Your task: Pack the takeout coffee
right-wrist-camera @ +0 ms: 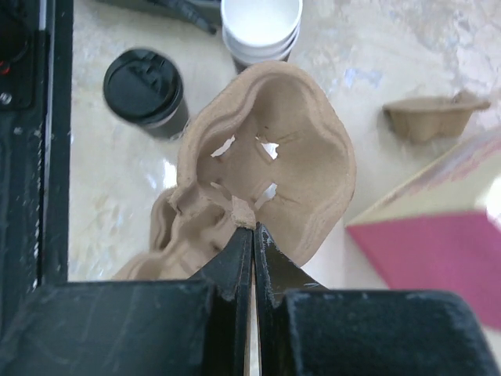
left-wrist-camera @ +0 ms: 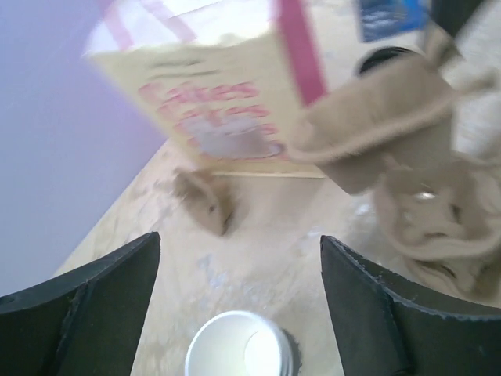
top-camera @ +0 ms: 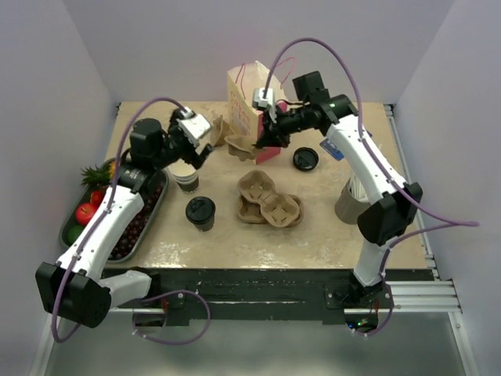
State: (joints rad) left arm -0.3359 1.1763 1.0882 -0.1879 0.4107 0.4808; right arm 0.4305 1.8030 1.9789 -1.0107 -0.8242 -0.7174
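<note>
The right claw is clamped on a cardboard cup holder (by its edge). The left claw gapes apart above stacked cups. The coffee stands on the desk.

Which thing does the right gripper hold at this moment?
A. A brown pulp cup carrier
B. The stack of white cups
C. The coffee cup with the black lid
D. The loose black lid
A: in the right wrist view the right gripper is shut on the edge of the pulp cup carrier, while the takeout coffee stands apart on the table.
</note>
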